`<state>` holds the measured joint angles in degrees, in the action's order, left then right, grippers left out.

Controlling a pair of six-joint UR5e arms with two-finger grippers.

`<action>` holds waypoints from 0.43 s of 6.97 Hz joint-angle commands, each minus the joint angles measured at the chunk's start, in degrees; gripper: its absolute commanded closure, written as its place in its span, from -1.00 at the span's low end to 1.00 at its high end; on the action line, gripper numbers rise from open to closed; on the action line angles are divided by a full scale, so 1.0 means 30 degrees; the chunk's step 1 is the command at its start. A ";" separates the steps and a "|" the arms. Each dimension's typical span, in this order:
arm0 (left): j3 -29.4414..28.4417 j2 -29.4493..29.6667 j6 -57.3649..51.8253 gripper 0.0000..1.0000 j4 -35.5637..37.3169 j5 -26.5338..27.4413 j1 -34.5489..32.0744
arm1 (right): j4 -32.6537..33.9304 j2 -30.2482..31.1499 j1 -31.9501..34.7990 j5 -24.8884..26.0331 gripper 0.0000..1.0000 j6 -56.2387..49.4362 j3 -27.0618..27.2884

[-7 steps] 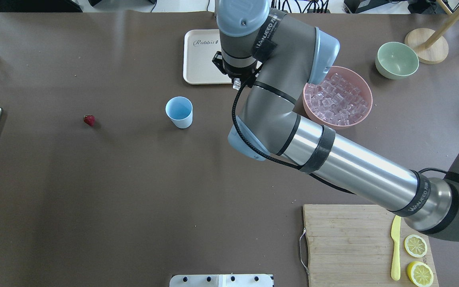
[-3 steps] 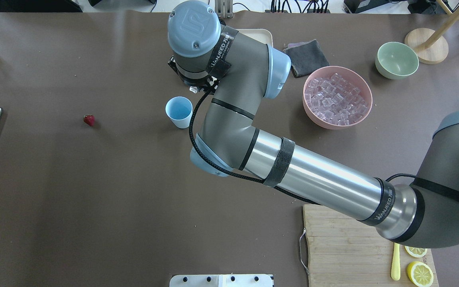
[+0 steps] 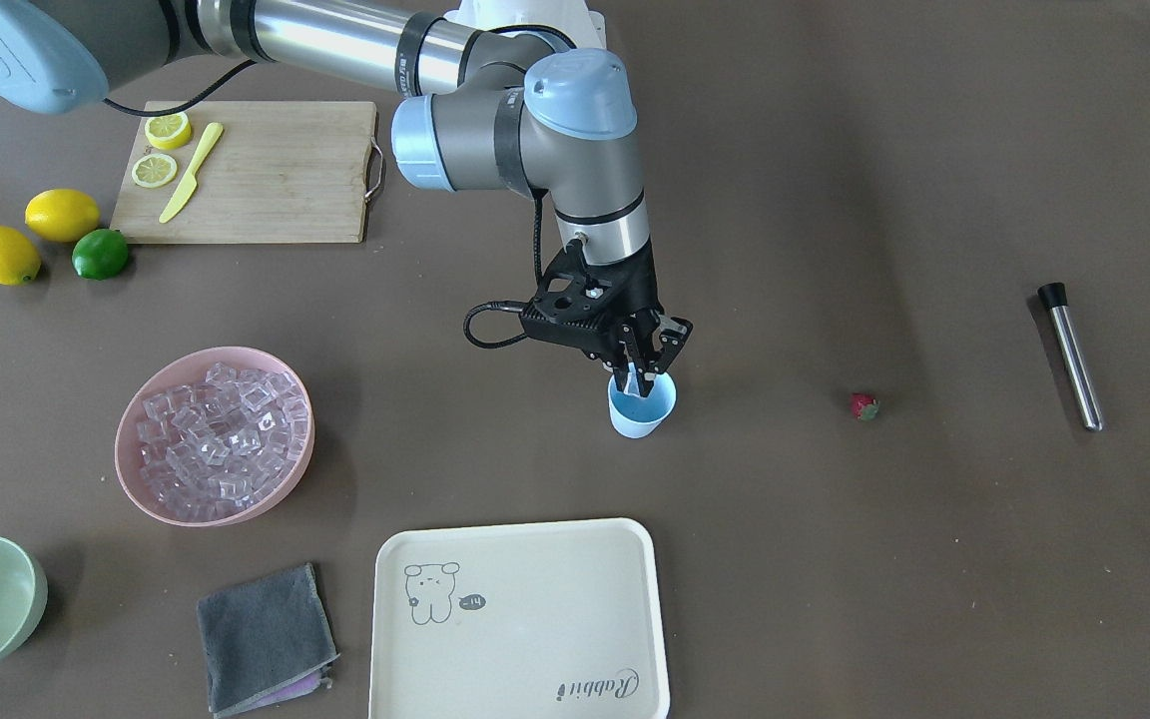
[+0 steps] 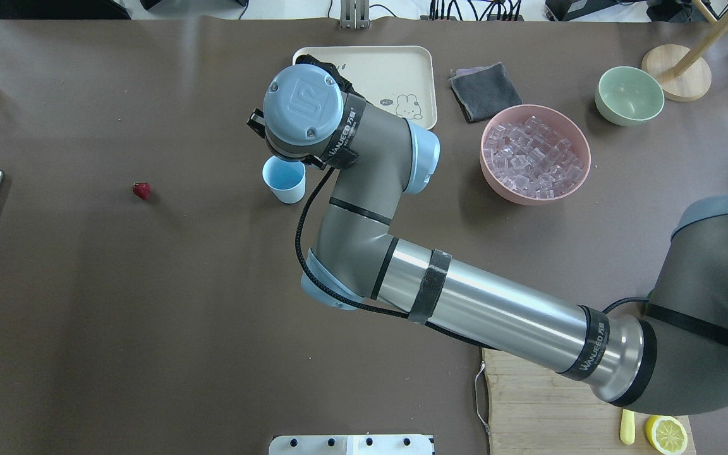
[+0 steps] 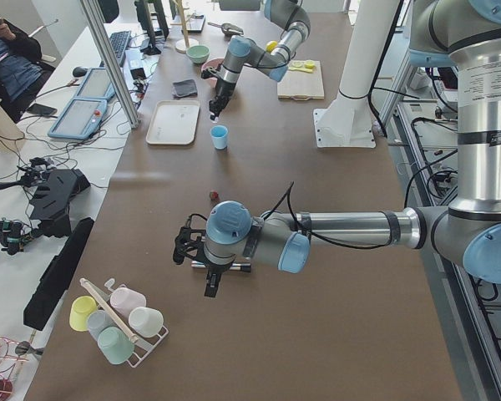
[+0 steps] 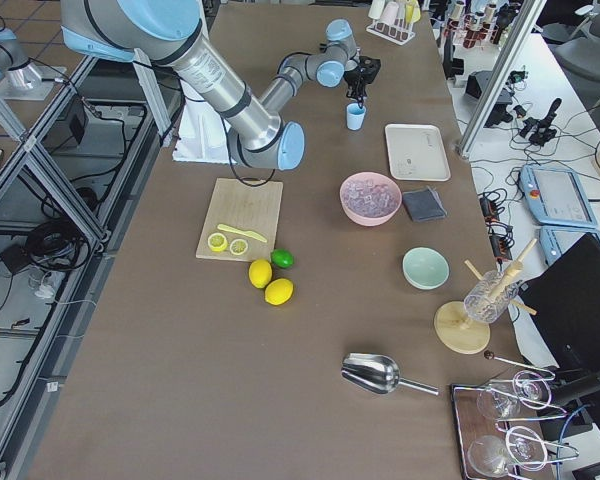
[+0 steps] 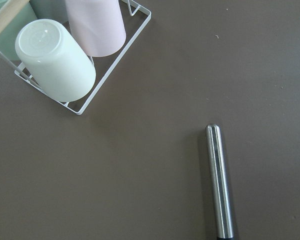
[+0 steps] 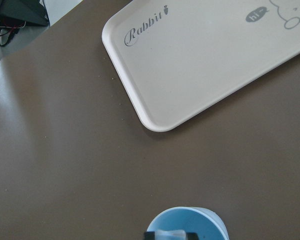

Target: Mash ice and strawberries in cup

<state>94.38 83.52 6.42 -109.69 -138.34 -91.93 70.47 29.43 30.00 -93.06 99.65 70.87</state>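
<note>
The pale blue cup (image 4: 285, 179) stands upright at mid-table. My right gripper (image 3: 637, 379) hangs just above its mouth, shut on one clear ice cube (image 8: 170, 234); the cup (image 8: 190, 222) lies right below it in the right wrist view. In the overhead view the wrist hides the fingers. The rest of the ice fills the pink bowl (image 4: 535, 153). The strawberry (image 4: 141, 190) lies alone on the table, left of the cup. My left gripper (image 5: 210, 286) shows only in the exterior left view, over a steel muddler (image 7: 219, 182); it is open.
A cream tray (image 4: 402, 69) lies just beyond the cup. A grey cloth (image 4: 484, 91) and a pale green bowl (image 4: 629, 95) sit near the pink bowl. A cutting board (image 3: 256, 170) with lemon slices, whole lemons and a lime (image 3: 101, 253) lie near the robot. A cup rack (image 7: 65, 60) stands near the muddler.
My right arm has swung left from the pink bowl with the ice cube and now holds it over the cup. The cup and strawberry have not moved.
</note>
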 commanded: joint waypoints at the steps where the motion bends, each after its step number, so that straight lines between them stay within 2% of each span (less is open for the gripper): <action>1: -0.0024 -0.0008 0.0000 -0.99 0.0000 0.0000 0.0000 | -0.0815 0.0704 -0.0975 0.1046 0.66 -0.0022 -0.0040; 2: 0.0005 0.0021 0.0000 -0.99 0.0000 0.0000 0.0000 | -0.0758 0.0709 -0.0977 0.1077 -0.58 -0.0167 0.0048; 3: 0.0093 -0.0008 0.0000 -0.99 0.0000 0.0000 0.0000 | -0.0728 0.0680 -0.0919 0.1049 -0.66 -0.0343 0.0136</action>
<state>94.44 83.53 6.42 -109.69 -138.34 -91.93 68.28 31.35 27.27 -90.05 99.15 70.98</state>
